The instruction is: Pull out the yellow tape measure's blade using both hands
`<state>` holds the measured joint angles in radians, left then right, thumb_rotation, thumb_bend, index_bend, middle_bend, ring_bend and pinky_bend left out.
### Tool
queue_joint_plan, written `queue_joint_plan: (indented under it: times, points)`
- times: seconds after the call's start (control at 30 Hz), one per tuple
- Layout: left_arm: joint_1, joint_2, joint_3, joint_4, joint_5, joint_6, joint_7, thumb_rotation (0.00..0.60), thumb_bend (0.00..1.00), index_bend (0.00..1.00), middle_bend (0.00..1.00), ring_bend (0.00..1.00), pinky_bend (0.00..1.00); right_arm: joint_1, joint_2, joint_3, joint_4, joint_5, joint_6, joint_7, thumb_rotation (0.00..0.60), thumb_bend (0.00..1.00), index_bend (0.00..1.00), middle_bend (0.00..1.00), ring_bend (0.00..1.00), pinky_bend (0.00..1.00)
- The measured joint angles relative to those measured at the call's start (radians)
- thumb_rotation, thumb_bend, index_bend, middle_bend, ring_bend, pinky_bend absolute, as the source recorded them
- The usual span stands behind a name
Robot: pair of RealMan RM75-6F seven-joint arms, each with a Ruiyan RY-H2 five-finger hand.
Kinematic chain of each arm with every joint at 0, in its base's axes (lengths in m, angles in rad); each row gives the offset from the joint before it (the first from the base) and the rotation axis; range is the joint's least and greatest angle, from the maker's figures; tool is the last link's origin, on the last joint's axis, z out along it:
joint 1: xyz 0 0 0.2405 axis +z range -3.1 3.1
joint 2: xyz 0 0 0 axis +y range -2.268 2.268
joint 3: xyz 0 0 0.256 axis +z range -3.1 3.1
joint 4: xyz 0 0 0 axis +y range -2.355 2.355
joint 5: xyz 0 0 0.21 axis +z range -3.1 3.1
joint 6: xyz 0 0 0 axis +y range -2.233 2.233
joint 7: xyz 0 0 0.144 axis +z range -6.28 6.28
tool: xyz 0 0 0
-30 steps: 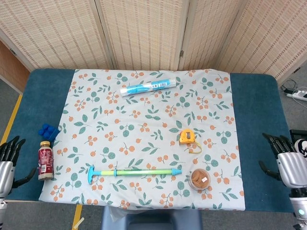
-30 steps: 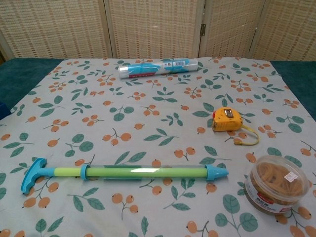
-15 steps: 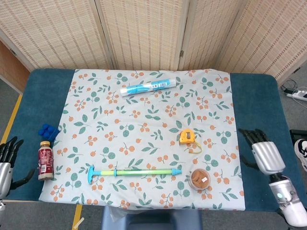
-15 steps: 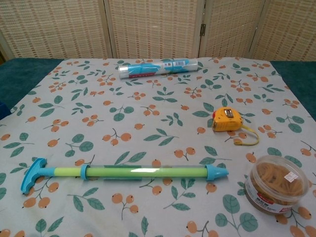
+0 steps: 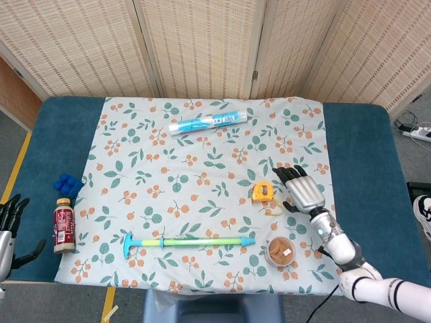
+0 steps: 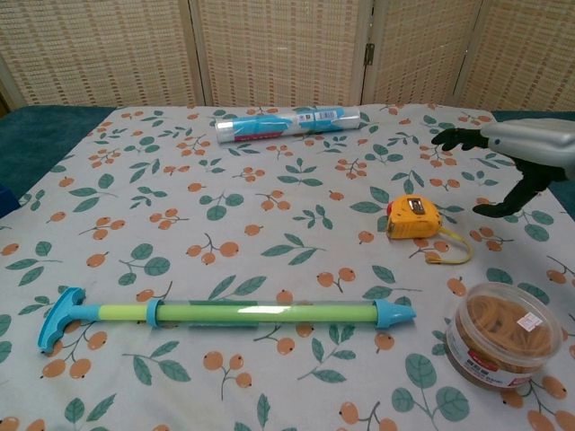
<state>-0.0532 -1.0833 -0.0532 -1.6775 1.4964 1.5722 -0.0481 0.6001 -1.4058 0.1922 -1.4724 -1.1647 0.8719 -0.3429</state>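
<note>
Head view: the yellow tape measure [image 5: 263, 191] lies on the floral cloth [image 5: 202, 141], right of frame centre, its yellow strap looping toward lower right. The right hand [image 5: 301, 188] is just to its right, fingers spread and holding nothing; whether it touches the cloth, cannot tell. The left hand [image 5: 7, 229] sits at the lower left edge, fingers apart, empty, well away from the tape. Near it a brown bottle [image 5: 63, 225] with a red label lies on the blue table [image 5: 47, 148]; label text too small to read.

Chest view: tape measure [image 6: 412, 216] right of centre, case closed up. Right hand [image 6: 512, 148] enters from the upper right edge, fingers splayed above the cloth. A round tub of rubber bands [image 6: 501, 334] at lower right carries a white sticker, print unreadable. The rolled tube [image 6: 287, 124] at upper centre has a small label, illegible.
</note>
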Motion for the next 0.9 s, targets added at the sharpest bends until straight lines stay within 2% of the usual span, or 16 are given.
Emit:
queue_joint_plan:
  times: [0.3,0.6,0.9]
  points:
    - [0.000,-0.001,-0.002,0.000,-0.011,-0.015,0.004,0.600,0.31,0.10,0.04,0.02,0.00,0.090,-0.139,-0.007,0.150,0.070,-0.063,-0.080,0.600,0.36,0.06,0.16,0.12,0.06]
    - [0.001,-0.004,-0.006,0.001,-0.018,-0.021,0.007,0.600,0.31,0.09,0.04,0.02,0.00,0.121,-0.207,-0.024,0.241,0.094,-0.085,-0.073,0.600,0.36,0.12,0.18,0.13,0.06]
    - [0.006,-0.005,-0.007,0.006,-0.024,-0.021,0.004,0.600,0.31,0.09,0.04,0.02,0.00,0.140,-0.241,-0.035,0.285,0.091,-0.091,-0.051,0.600,0.36,0.24,0.27,0.18,0.06]
